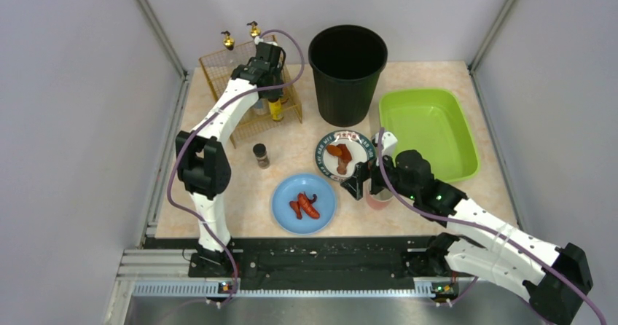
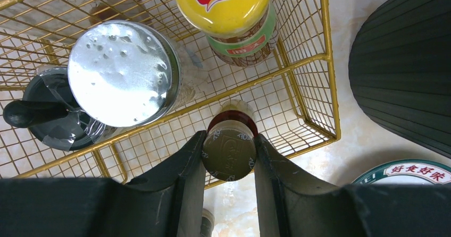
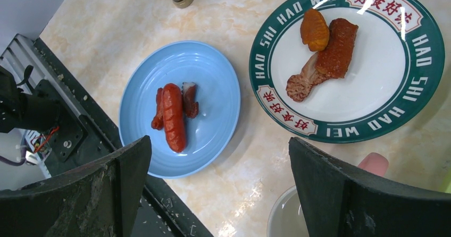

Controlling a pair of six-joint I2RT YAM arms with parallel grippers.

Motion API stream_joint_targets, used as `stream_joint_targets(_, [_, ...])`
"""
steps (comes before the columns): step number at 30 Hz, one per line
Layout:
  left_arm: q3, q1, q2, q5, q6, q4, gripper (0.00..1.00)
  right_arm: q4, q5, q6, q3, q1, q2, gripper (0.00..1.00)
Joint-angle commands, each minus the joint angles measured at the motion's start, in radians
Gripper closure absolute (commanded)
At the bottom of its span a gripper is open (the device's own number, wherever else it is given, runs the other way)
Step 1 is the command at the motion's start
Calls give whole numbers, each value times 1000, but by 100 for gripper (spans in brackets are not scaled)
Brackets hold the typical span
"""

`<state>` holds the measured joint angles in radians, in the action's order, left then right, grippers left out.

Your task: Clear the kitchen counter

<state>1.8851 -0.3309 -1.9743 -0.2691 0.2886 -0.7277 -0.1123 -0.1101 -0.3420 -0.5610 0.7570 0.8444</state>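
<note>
- Left gripper (image 2: 228, 141): clenched on the cap of a small bottle (image 2: 230, 154), one finger on each side. The cap hides the bottle's body, so I cannot tell whether its base rests on anything.
- The bottle sits at the lower right rim of the gold wire basket (image 2: 314, 88). Whether it is inside or over the rim is unclear.
- In the basket are a silver-lidded jar (image 2: 119, 72) and a yellow-lidded jar (image 2: 223, 3), the latter cut off at the top of the frame. A dark object (image 2: 48, 120) at left is hard to identify.
- Black bin (image 1: 347, 63): just right of the basket, with a narrow gap between them.
- Right gripper (image 3: 218, 152): released, fingers wide apart and nothing between them, over bare counter between the blue plate (image 3: 213, 88) and the green-rimmed plate (image 3: 425, 61).
- A pink-and-white vessel (image 3: 375, 162) is largely hidden behind the right finger.
- Kitchen counter (image 1: 251, 197): fills the centre of the overhead view. The green tray (image 1: 466, 143) lies at its right edge, and there is open surface near a lone spice bottle (image 1: 260, 155).
</note>
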Motion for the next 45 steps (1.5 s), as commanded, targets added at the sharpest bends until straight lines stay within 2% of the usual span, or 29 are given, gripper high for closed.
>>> stream_joint_targets(1, [40,-3,13,0,1,37,86,33,5,3,2,2,-20,1])
stream_joint_targets(9, [17,-3,32,42,1,48,55,37,6,2,9,4,-23,1])
stream_joint_targets(18, [12,-3,93,70,-16,38,30,37,7,1,10,4,-31,1])
stream_joint_targets(22, [-12,-3,152,84,-23,36,28,39,6,0,10,4,-31,1])
stream_joint_targets(27, [-120,-6,271,92,-9,67,23,44,1,0,12,4,-30,1])
stream_joint_targets(29, [-169,-9,314,92,-2,79,17,45,0,-1,12,4,-30,1])
stream_joint_targets(35, [-324,-25,447,70,23,93,10,43,-1,1,11,4,-36,1])
stream_joint_targets(37, [-386,-34,495,66,32,105,2,44,-2,0,11,4,-37,1])
stream_joint_targets(45, [-589,-70,664,22,67,103,1,45,-14,-3,9,4,-35,1])
